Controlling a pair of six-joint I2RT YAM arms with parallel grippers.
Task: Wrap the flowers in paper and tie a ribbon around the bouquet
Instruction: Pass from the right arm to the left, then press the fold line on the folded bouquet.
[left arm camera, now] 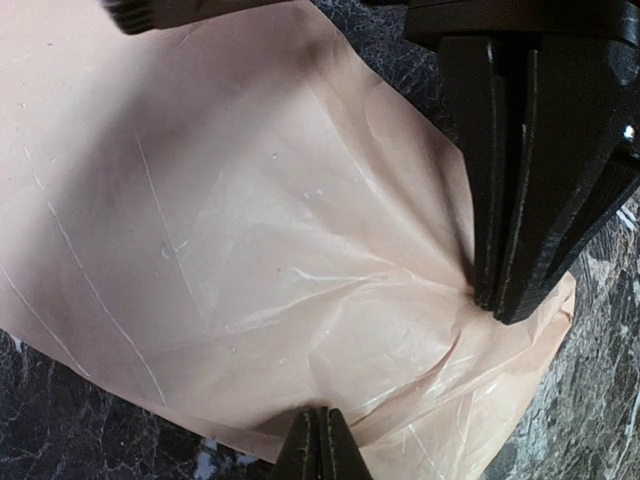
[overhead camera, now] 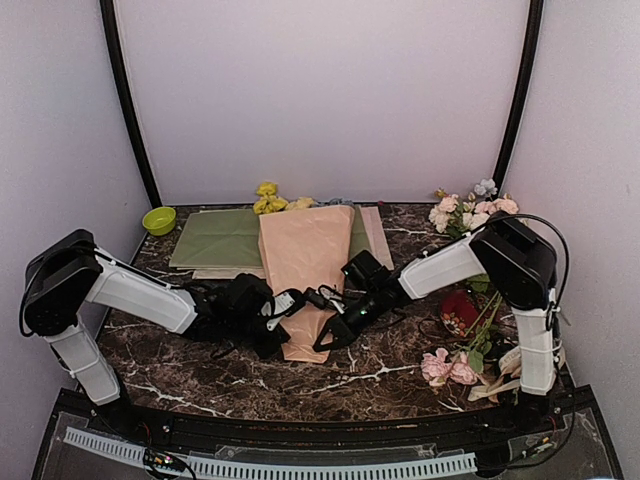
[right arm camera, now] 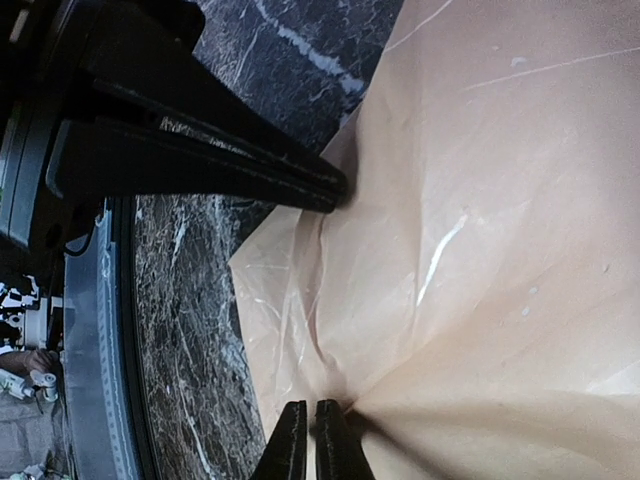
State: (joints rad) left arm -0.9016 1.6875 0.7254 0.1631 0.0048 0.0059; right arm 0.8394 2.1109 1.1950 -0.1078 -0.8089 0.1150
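Dark veined marble makes the worktop, and on its far half lies a flat olive-green sheet. Over that sheet rests the bouquet, a cone of thin peach-pink paper with its wide end pointing away from the arms and its narrow, crumpled end towards them, in the middle of the worktop. Both arms reach in to that narrow end from either side. The right gripper has its jaws clamped on the paper, with creases fanning out from the pinch. The left gripper has its jaws pressed together at the paper's edge, though I cannot tell whether a fold is caught between them. Loose pink and white roses lie along the right side. Beyond the cone's wide end show the small yellow flowers. A lime-green bowl sits at the far left corner.
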